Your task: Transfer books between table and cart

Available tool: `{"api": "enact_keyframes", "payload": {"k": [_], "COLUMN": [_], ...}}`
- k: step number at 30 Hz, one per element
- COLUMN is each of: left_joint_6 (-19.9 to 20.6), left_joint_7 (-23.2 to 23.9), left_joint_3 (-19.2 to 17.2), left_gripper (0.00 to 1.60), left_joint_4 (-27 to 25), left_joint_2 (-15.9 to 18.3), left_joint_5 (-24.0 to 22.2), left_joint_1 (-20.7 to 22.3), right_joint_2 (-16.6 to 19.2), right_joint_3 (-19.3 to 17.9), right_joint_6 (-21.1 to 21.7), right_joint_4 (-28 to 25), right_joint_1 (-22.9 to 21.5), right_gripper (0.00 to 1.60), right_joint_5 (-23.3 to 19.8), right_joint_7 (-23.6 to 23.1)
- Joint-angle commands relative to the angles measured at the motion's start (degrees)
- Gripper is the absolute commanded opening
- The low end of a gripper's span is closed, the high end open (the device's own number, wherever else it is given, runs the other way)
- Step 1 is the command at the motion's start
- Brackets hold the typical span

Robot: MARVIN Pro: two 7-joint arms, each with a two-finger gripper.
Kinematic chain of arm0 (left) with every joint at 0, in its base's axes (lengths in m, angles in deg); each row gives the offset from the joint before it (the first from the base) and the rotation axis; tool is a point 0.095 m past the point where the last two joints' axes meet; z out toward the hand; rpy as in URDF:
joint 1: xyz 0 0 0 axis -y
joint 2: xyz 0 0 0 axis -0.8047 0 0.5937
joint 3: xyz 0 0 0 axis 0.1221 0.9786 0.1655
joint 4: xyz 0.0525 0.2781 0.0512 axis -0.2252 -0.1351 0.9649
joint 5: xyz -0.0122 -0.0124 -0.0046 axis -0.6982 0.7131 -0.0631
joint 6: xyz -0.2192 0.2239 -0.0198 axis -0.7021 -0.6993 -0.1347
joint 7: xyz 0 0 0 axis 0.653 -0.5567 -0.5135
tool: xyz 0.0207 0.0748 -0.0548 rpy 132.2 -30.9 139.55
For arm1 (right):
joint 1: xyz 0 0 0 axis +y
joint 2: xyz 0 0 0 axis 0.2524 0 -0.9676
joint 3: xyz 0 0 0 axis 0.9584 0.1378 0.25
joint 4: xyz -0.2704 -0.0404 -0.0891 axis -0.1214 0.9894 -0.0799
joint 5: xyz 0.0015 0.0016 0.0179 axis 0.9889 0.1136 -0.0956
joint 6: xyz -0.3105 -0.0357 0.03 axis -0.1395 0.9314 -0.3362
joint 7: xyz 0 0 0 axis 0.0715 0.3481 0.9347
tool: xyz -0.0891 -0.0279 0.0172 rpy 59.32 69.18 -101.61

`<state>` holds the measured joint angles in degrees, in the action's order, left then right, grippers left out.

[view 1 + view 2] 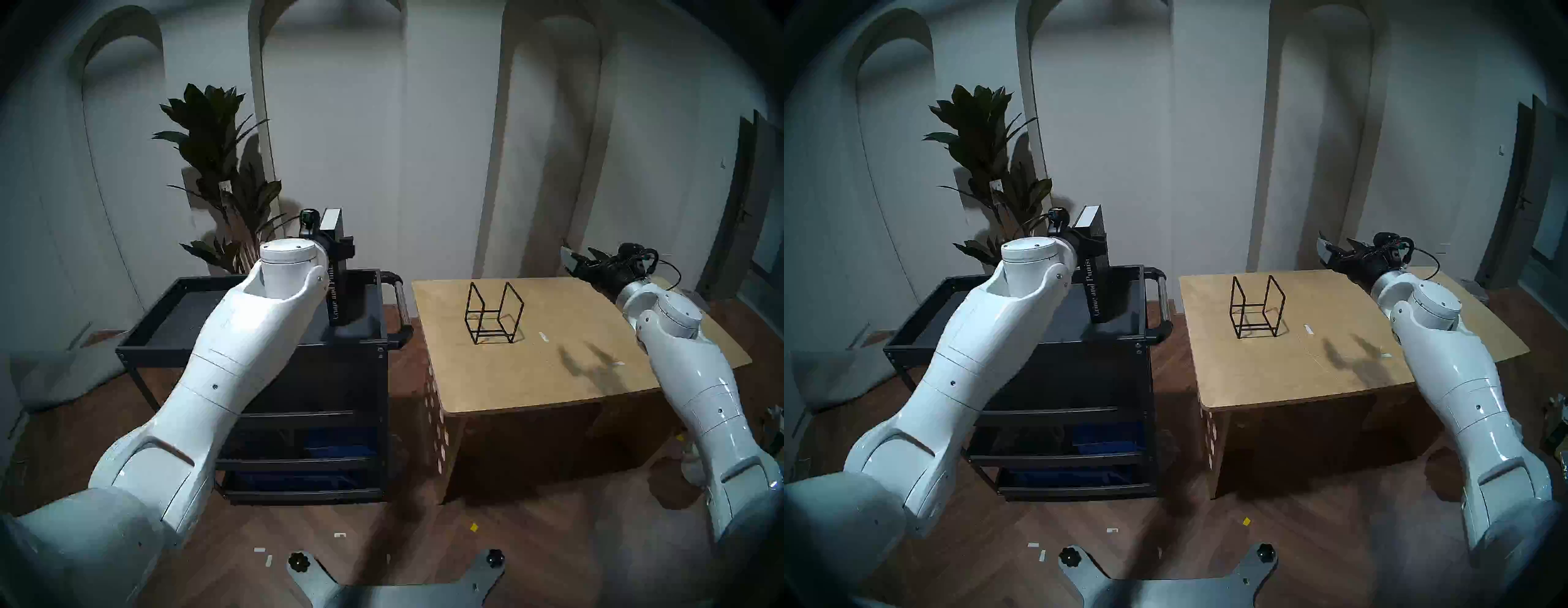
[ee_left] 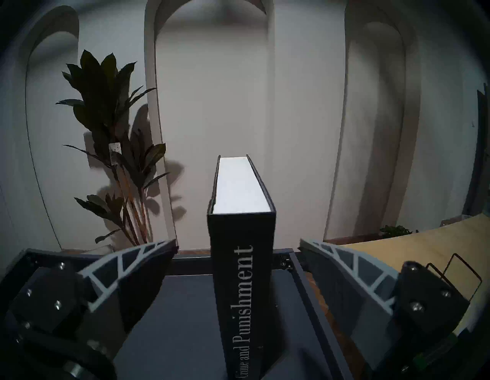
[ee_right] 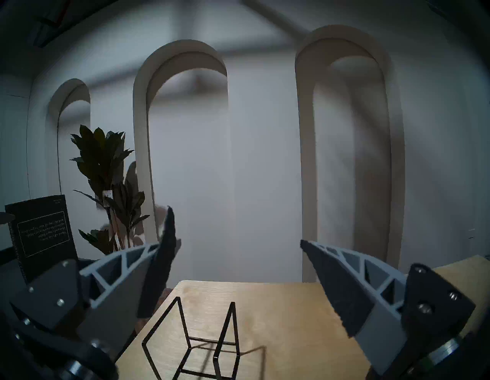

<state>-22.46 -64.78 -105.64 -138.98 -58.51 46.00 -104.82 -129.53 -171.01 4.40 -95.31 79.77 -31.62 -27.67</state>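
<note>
The thick black book point(image 1: 339, 293) with white "Crime and Punishment" lettering stands upright on the black cart's point(image 1: 365, 339) top tray, near its right end. My left gripper point(image 1: 337, 250) is level with the book's upper part. In the left wrist view the spine point(image 2: 242, 278) stands between the two fingers, and the gripper point(image 2: 237, 242) is open with a gap on each side. My right gripper point(image 1: 581, 257) is open and empty, held above the far right part of the plywood table point(image 1: 530, 369). The right wrist view shows the book's back cover point(image 3: 42, 233).
A small black wire-frame rack point(image 1: 494, 312) stands on the table's far left part. The cart's side handle point(image 1: 401, 305) faces the table across a narrow gap. A tall potted plant point(image 1: 220, 170) stands behind the cart, by the arched wall.
</note>
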Motion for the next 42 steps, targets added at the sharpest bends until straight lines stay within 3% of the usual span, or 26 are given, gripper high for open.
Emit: {"api": "enact_keyframes", "payload": {"k": [1, 9, 19, 25, 29, 35, 42], "left_joint_6": [-2.3, -6.2, -10.3, -15.1, -19.0, -22.2, -24.5], "left_joint_7": [0.2, -1.1, -1.8, -0.1, 2.7, 9.3, 17.0], "left_joint_3": [-1.2, -2.0, -5.2, -6.7, -7.5, -10.8, -12.7], "left_gripper": [1.6, 1.6, 1.6, 1.6, 1.6, 1.6, 1.6], "left_joint_4": [-6.3, -12.7, -20.6, -24.6, -23.2, -17.6, -11.5], "left_joint_2": [2.7, 6.4, 11.4, 14.5, 15.8, 15.9, 17.5], "left_joint_5": [0.8, 3.3, 4.4, 5.0, 5.2, -0.1, -6.2], "left_joint_1": [-2.0, -6.7, -14.3, -19.5, -21.1, -20.0, -18.5], "right_joint_2": [-1.3, -4.8, -9.4, -12.2, -14.2, -16.0, -17.3], "right_joint_3": [-0.4, 1.4, 2.6, 2.9, 3.8, 8.4, 12.4], "right_joint_6": [0.2, 0.6, 1.5, 0.2, -1.7, -2.1, -2.4], "right_joint_4": [-3.2, -8.4, -15.7, -19.8, -21.4, -20.3, -17.6], "right_joint_1": [-0.1, 2.1, 6.0, 9.1, 10.4, 7.8, 4.5], "right_gripper": [1.6, 1.6, 1.6, 1.6, 1.6, 1.6, 1.6], "right_joint_5": [-0.7, -0.6, -1.8, -0.3, 2.1, 8.4, 12.1], "right_joint_7": [1.6, 6.6, 17.3, 24.3, 28.6, 35.5, 37.1]}}
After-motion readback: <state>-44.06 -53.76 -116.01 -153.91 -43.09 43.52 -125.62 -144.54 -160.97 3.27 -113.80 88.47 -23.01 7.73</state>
